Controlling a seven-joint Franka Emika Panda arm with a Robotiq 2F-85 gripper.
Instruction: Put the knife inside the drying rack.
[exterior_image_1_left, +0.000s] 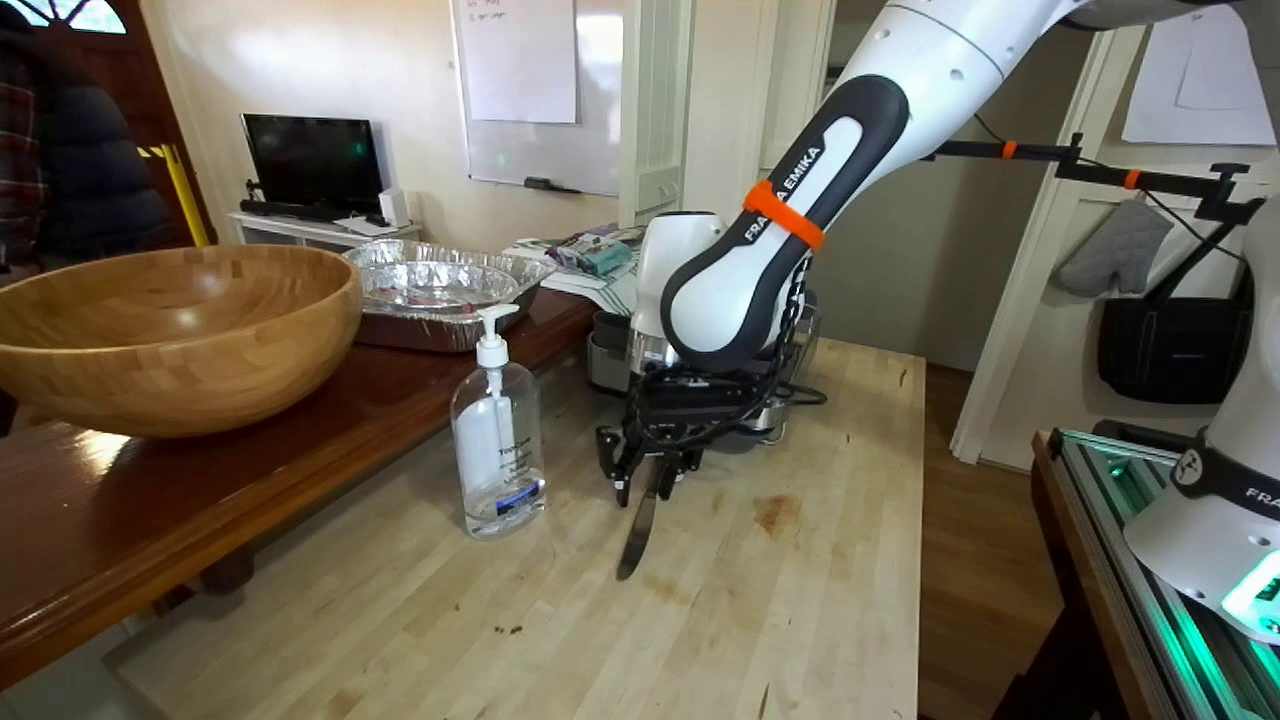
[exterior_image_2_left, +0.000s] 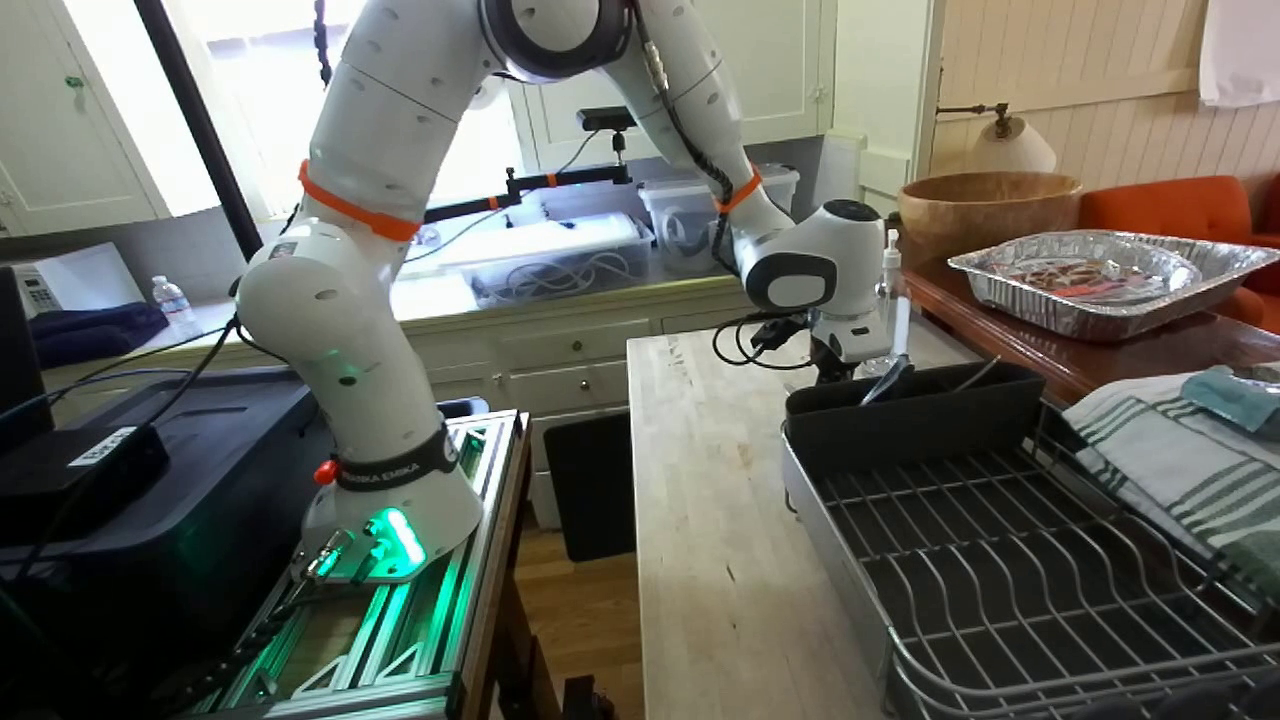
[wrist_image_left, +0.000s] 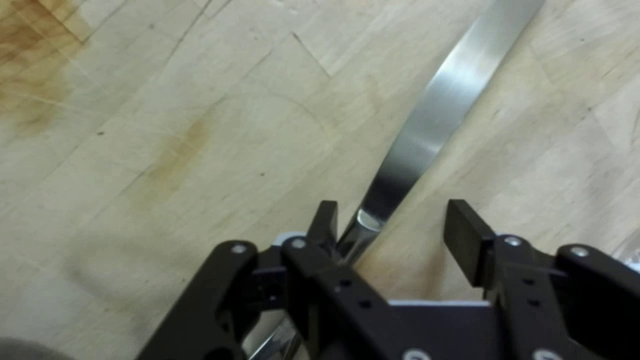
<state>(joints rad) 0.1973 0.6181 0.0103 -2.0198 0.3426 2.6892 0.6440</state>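
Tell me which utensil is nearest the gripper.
The metal table knife, lying on the wooden tabletop, handle at the open gripper; the other visible utensils lean in the dark caddy of the drying rack.

Beneath the soap bottle (exterior_image_1_left: 498, 450) of glossy, see-through plastic, the worktop (exterior_image_1_left: 770, 610) is matt wood, faintly scratched and stained; near the bottle are the knife (wrist_image_left: 425, 132), smooth metal with a brushed sheen, and the matt fingers (wrist_image_left: 467, 240). The ledge (exterior_image_1_left: 270, 470) just beside the bottle is polished, reflective wood, the bowl (exterior_image_1_left: 200, 385) on that side of it smooth wood with a satin gleam, the tray (exterior_image_2_left: 1055, 312) there thin, crinkled, shiny foil. Farther from the bottle are the drying rack (exterior_image_2_left: 848, 570), smooth metal wire with a low sheen, its matt, plastic-looking holder (exterior_image_2_left: 910, 430), and a towel (exterior_image_2_left: 1160, 440) of matt cloth.
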